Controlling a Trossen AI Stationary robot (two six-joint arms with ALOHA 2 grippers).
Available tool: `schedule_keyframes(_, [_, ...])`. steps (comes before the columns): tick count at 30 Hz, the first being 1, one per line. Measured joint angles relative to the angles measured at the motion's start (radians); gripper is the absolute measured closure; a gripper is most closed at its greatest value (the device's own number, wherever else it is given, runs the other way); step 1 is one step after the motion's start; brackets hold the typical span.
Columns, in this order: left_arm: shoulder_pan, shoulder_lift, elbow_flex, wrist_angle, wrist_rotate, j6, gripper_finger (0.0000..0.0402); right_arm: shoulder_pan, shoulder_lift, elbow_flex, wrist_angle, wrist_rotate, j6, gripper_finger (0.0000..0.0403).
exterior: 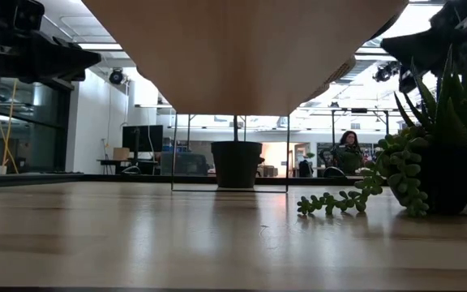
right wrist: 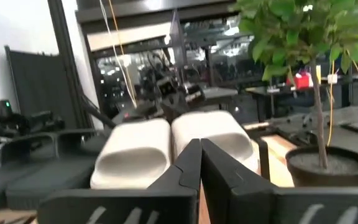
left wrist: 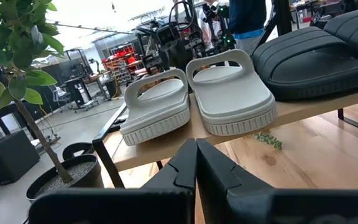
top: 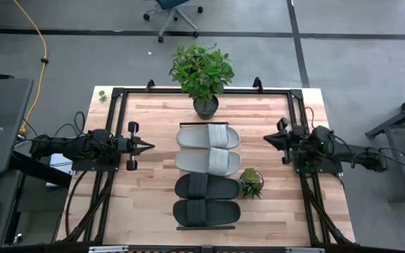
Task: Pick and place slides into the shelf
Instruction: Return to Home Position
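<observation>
Four slides lie side by side in a row on the shelf [top: 204, 227], soles down, at the table's middle. Two are light grey [top: 208, 149] toward the far side, and two are black [top: 207, 199] toward the near side. The left wrist view shows the grey pair [left wrist: 194, 99] and part of the black pair [left wrist: 316, 53] on the raised pale board [left wrist: 309, 102]. My left gripper [top: 150, 146] is shut, level, left of the shelf, pointing at it. My right gripper [top: 266, 138] is shut, right of the shelf, facing the grey slides [right wrist: 173, 146]. Both hold nothing.
A tall potted plant [top: 202, 70] stands at the table's far edge, just beyond the shelf. A small succulent [top: 250, 183] sits right of the black slides. The low view looks under the shelf board [exterior: 242, 49]. A person [exterior: 349, 150] sits far back in the room.
</observation>
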Motion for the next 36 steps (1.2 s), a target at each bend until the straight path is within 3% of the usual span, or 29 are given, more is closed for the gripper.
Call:
schedule_keyframes(9, [0.0,0.0,0.0,0.0,0.0,0.0,0.0401,-0.075,0.0,0.0,-0.116,-0.09,-0.001,0.0403])
schedule_keyframes(21, [0.0,0.0,0.0,0.0,0.0,0.0,0.0401,-0.109,0.002,0.0,-0.157,-0.091,-0.001,0.0403])
schedule_keyframes(30, [0.0,0.0,0.0,0.0,0.0,0.0,0.0401,-0.109,0.002,0.0,-0.185,0.085,0.092,0.0403])
schedule_keyframes(36, [0.0,0.0,0.0,0.0,0.0,0.0,0.0401,-0.109,0.002,0.0,-0.187,0.094,0.07,0.0403])
